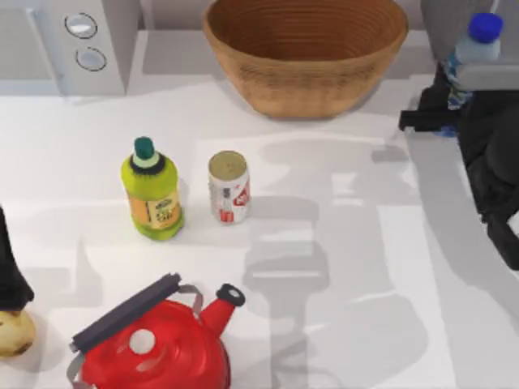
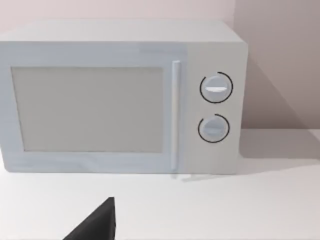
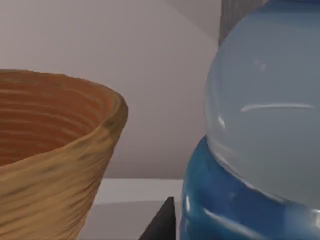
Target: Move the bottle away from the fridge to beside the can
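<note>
Right gripper [image 1: 444,104] at bottle [image 1: 474,50], finger state unclear; grip squarely on label, lift upright toward can [image 1: 229,187].

Blue-capped clear bottle [image 1: 477,44] stands upright far right rear; white-silver can [image 1: 229,187] upright mid-table, well apart.

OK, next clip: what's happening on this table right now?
The right gripper is at the table's far right corner, up against the bottle, which stands beside the fridge; whether its fingers have closed on it can't be told. The can waits mid-table next to a yellow-green bottle, so the move hasn't begun. The left arm is parked at the left edge.
</note>
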